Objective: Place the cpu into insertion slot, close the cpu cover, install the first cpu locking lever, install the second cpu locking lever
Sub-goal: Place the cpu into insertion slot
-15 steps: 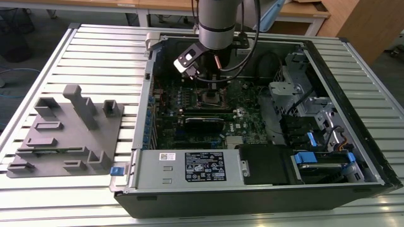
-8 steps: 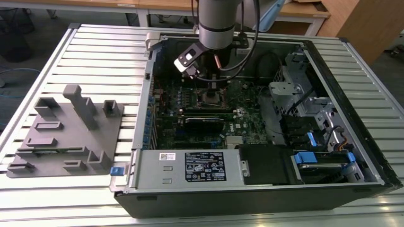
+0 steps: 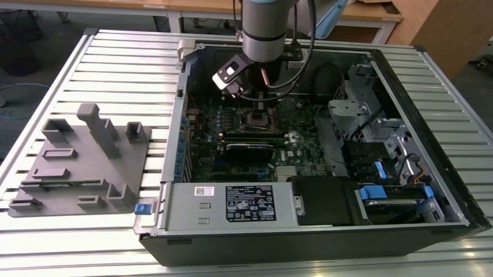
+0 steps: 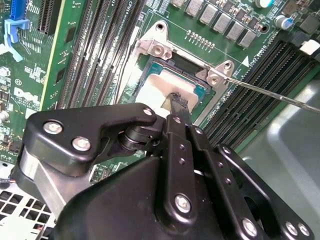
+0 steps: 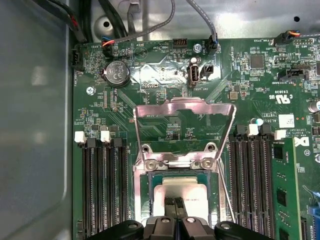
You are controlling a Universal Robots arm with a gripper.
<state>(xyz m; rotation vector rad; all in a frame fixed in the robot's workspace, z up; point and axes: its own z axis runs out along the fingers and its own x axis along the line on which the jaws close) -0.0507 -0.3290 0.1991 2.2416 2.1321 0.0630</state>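
Observation:
The cpu [image 5: 192, 191], a pale silver square, lies flat in the insertion slot [image 5: 150, 176] on the green motherboard [image 5: 165, 75]; it is also seen in the second wrist view [image 4: 150, 94]. The cpu cover [image 5: 185, 104], a silvery frame with a big cut-out, is swung open away from the slot. My gripper [image 5: 175, 204] is directly over the middle of the chip, fingertips [image 4: 179, 102] together at its face. I cannot tell whether they touch it. A thin wire lever [image 4: 280, 97] sticks out free beside the slot. In the exterior view the gripper [image 3: 257, 99] hangs just above the slot [image 3: 258, 120].
Long black memory slots [image 5: 102, 190] flank the socket on both sides. The open case [image 3: 177, 115] holds a black card [image 3: 248, 151], a power supply [image 3: 231, 202], drive bays with blue tabs [image 3: 381, 193] and cables [image 5: 150, 25]. A grey fixture block [image 3: 77, 161] lies at the exterior view's left.

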